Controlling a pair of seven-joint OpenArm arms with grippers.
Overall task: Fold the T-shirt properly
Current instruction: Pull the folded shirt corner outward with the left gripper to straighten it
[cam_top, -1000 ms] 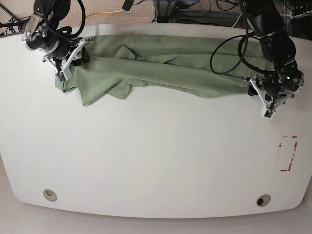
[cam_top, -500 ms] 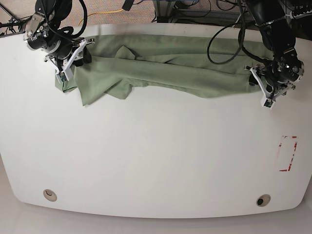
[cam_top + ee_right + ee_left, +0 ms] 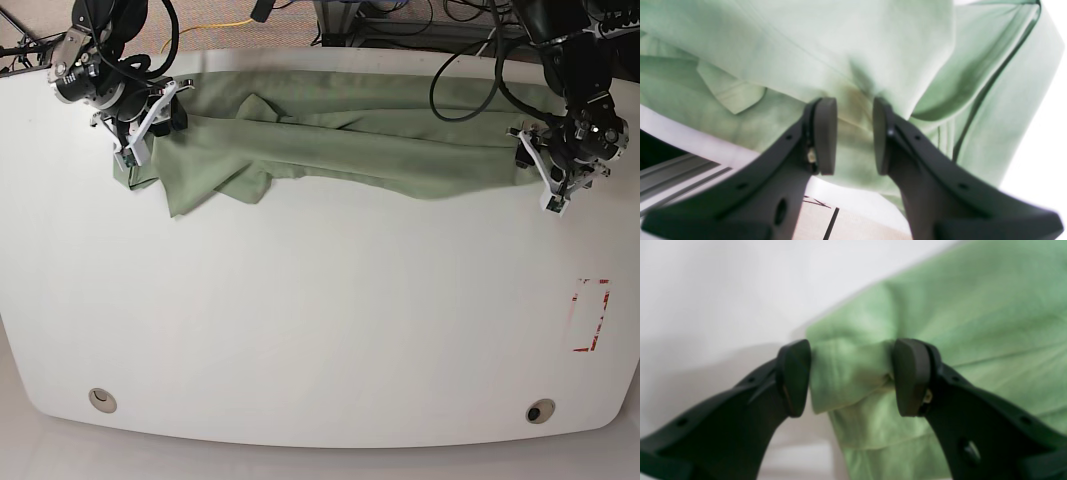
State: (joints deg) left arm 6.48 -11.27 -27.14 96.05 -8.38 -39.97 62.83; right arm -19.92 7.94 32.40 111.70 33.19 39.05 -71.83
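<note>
Green shirt [image 3: 350, 135] lies bunched along the top of the counter [image 3: 320, 320]. Your left claw [image 3: 851, 376] is part open around its right-hand corner; your right claw [image 3: 848, 135] grips a fold at upper left. Close the left, then keep both clamped and pull apart evenly to flatten creases.

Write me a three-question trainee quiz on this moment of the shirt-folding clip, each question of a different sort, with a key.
1. True or false: the T-shirt lies bunched in a long band along the far side of the table.
2. What sits between the pads of the left gripper? A) bare table B) a fold of green cloth C) a cable
3. Fill in: in the base view, the right gripper is at the shirt's ___ end.

Key: 1 true; 2 B; 3 left. The right gripper also has cloth between its pads.
</note>
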